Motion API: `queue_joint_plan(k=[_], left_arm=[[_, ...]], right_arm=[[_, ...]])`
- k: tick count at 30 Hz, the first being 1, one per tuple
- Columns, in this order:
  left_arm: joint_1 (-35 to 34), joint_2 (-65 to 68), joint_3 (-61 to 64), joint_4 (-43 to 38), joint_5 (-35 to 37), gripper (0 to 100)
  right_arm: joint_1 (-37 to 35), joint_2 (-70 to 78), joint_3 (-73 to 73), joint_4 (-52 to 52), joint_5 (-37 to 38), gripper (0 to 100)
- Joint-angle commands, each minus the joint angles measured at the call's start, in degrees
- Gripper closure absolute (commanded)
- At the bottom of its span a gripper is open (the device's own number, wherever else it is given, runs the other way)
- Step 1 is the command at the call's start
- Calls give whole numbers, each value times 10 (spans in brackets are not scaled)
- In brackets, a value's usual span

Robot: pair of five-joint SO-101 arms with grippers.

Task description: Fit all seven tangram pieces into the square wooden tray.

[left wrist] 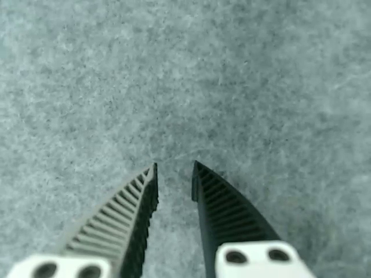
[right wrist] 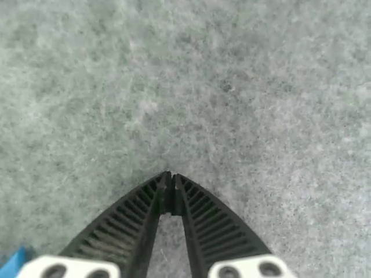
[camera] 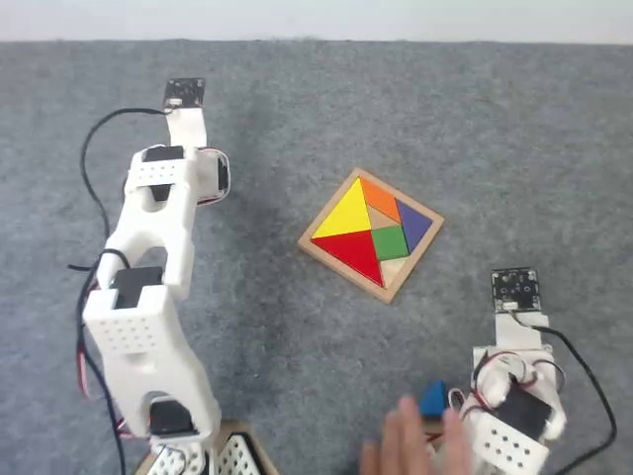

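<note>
On the left, we see the left arm (camera: 148, 267) over the grey, felt-like worktop (camera: 267, 346), its ribbed jaws narrowly parted and empty. At centre, the square wooden tray (camera: 339, 269) holds a yellow triangle (camera: 346, 213), red triangle (camera: 356, 252), orange piece (camera: 381, 200), green square (camera: 390, 240) and purple piece (camera: 413, 226), all lying flat. A blue piece (camera: 432, 398) lies near right beside a hand (camera: 415, 445). The right arm (camera: 514, 416) has its jaws pressed together, empty.

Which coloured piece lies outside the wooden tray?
The blue piece, on the grey carpet beside a person's hand. The yellow, orange, purple, green and red pieces sit inside the tray.
</note>
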Motion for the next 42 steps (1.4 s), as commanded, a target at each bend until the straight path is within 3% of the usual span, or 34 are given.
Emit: queue_joint_plan(k=[1,42], left_arm=[[4,-11,-10,-11,5,902],[18,-10,0,-12,4,905]], right_arm=[[3,-10,10,1,-1,991],[0,-10,10,1,-1,991]])
